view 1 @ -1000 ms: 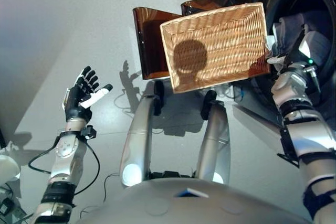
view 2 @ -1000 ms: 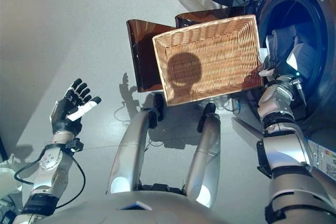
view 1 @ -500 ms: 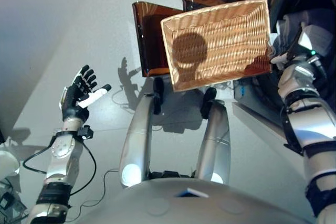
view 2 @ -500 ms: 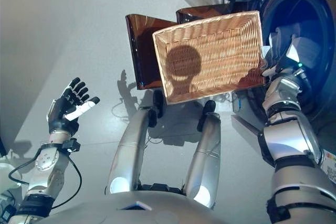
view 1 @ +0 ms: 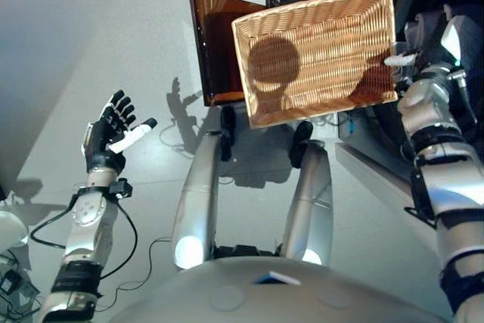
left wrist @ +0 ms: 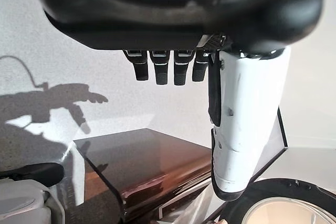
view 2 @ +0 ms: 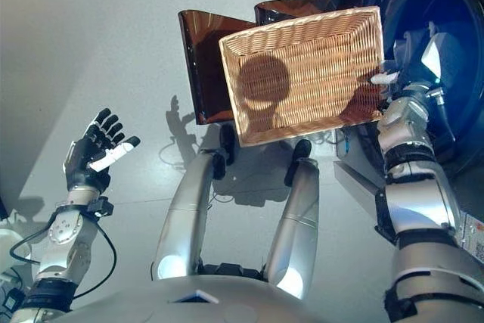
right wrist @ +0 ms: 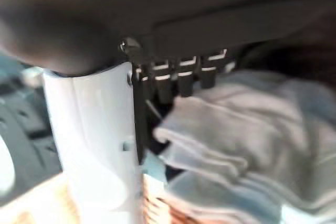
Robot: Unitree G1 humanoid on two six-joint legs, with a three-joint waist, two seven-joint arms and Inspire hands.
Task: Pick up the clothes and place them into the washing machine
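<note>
Right hand at washer drum, left hand idle.
Eye views: wicker basket (view 1: 318,54) on brown stand (view 1: 215,51); left hand (view 1: 110,135) raised, fingers spread, empty. Right wrist view: right hand (right wrist: 94,145) fingers look relaxed above grey clothes (right wrist: 247,124), seemingly inside washing machine (view 2: 446,28); contact unclear.

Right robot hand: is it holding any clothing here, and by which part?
Cannot be told: the right robot hand is at the grey clothes in the washing machine, but no grip shows.

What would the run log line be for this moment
clothes: at washer drum mouth | right hand: open, at clothes | left hand: open, idle | basket: empty
</note>
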